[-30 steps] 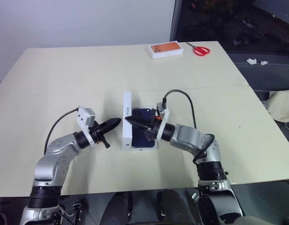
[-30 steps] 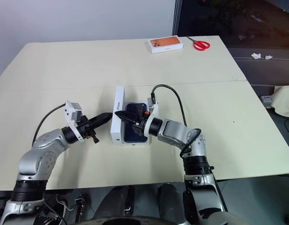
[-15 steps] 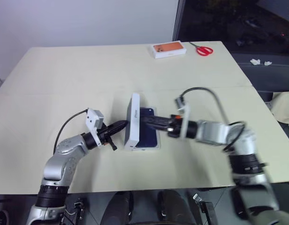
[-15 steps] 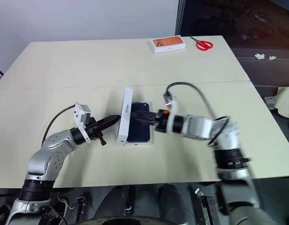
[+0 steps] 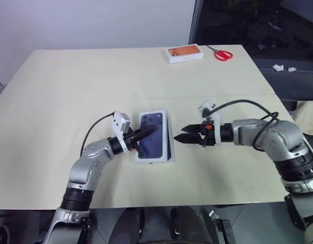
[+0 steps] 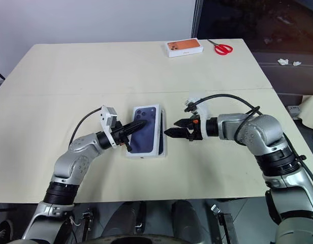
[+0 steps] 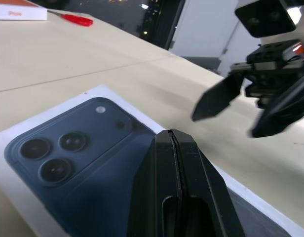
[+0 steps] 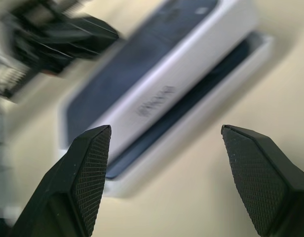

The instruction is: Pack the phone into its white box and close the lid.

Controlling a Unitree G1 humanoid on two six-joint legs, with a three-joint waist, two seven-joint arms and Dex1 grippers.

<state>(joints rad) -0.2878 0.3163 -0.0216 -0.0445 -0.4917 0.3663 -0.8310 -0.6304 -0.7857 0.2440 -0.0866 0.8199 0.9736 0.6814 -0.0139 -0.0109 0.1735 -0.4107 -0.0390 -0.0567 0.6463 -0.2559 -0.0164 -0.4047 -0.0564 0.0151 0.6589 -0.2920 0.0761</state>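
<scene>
Lid (image 5: 155, 135) sits on the box (image 8: 218, 84) mid-desk, closer to the near edge than the far one, printed phone image facing up. Long axis runs near edge to far edge, tipped slightly toward the right at the far end; the printed camera cluster is at the far-left corner. Lid isn't seated: the right wrist view shows it tilted, its right side raised, with the box's right wall sticking out beyond it. Phone (image 8: 191, 106) is a dark strip in the gap between lid and box, lying along the same axis.

Left gripper (image 5: 152, 130) has its fingers pressed together, nothing between them, pointing right and a bit toward the far edge, tips over the lid's printed face. Contact with the lid: cannot tell.

Right gripper (image 5: 178, 138) has its fingers spread apart, holding nothing, pointing left at the lid's right long side, just beside it and clear of it.

Desk (image 5: 75, 81) also carries an orange-topped box (image 5: 184, 53) near the far edge, right of centre, and red scissors (image 5: 221, 53) just right of it, toward the far-right corner. Both are well apart from the grippers.
</scene>
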